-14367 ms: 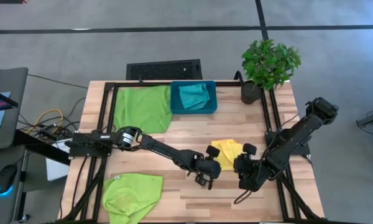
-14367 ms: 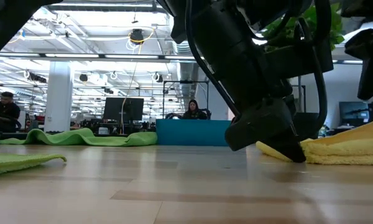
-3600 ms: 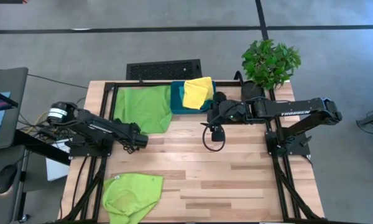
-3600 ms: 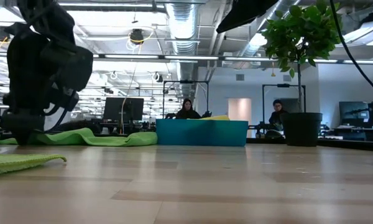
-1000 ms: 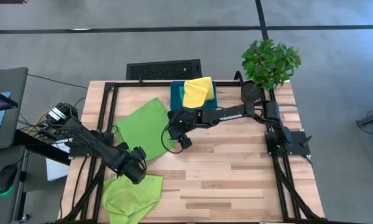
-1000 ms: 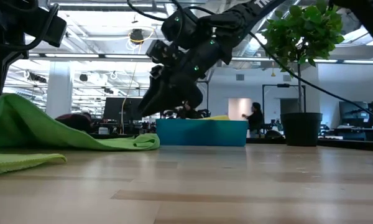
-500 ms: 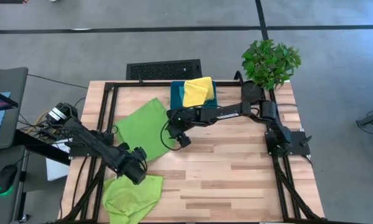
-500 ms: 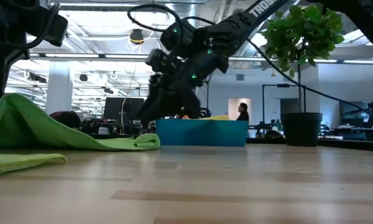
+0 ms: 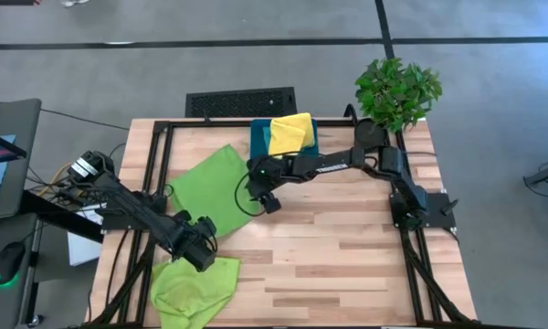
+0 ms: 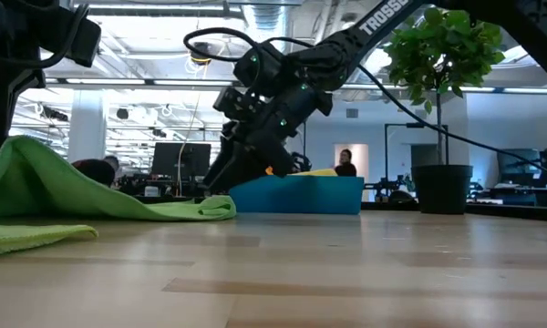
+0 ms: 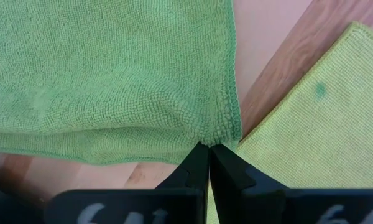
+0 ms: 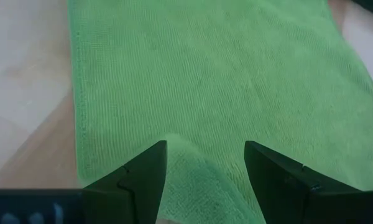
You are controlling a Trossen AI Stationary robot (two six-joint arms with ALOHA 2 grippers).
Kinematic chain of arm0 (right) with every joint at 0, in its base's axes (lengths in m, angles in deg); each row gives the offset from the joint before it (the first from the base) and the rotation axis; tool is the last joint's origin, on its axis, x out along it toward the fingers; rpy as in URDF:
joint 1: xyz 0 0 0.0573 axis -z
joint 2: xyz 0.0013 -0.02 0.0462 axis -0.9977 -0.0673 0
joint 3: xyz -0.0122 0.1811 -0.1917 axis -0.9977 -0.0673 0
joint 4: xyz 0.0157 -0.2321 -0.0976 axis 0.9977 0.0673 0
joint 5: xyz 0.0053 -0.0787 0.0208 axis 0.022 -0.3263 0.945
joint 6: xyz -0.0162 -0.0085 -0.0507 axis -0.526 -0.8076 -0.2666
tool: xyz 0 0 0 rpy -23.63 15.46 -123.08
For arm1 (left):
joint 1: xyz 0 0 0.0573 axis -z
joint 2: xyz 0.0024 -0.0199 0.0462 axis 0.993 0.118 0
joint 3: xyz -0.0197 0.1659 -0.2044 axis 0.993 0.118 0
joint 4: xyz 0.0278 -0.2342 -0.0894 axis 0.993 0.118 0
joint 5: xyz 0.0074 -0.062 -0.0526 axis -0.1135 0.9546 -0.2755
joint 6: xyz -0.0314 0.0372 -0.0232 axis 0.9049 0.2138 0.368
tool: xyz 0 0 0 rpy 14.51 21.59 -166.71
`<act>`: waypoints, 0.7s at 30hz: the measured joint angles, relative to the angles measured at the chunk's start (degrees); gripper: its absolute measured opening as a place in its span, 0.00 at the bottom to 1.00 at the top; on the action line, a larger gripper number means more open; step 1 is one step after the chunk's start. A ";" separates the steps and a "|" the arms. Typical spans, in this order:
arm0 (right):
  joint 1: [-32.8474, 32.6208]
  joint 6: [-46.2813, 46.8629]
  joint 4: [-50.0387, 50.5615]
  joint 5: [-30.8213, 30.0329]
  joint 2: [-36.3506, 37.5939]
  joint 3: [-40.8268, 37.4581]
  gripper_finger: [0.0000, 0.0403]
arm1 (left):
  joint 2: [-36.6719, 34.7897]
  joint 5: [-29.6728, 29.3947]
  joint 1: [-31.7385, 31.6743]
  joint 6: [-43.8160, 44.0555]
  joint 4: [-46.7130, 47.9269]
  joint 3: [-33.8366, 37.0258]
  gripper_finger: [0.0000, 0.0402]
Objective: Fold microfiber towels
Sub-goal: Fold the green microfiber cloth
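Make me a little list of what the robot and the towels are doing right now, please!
left gripper: jaws shut on a corner of the big green towel
right gripper: jaws open, above the same towel's other edge
second green towel: lying at the table's near left corner
yellow towel: folded on top of the teal bin
plant: at the far right corner

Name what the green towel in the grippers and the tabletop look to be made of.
Green towel: soft looped microfibre-like cloth, matte; a fuzzy pile and stitched hem show where the left gripper pinches its corner. Tabletop: pale wooden planks, apparently butcher-block, with a smooth, slightly glossy finish; seams and grain visible.
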 joint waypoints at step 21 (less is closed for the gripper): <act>1.00 -0.56 1.87 2.33 0.00 0.00 0.59 | 0.00 -0.24 -0.01 -0.02 0.02 0.00 0.00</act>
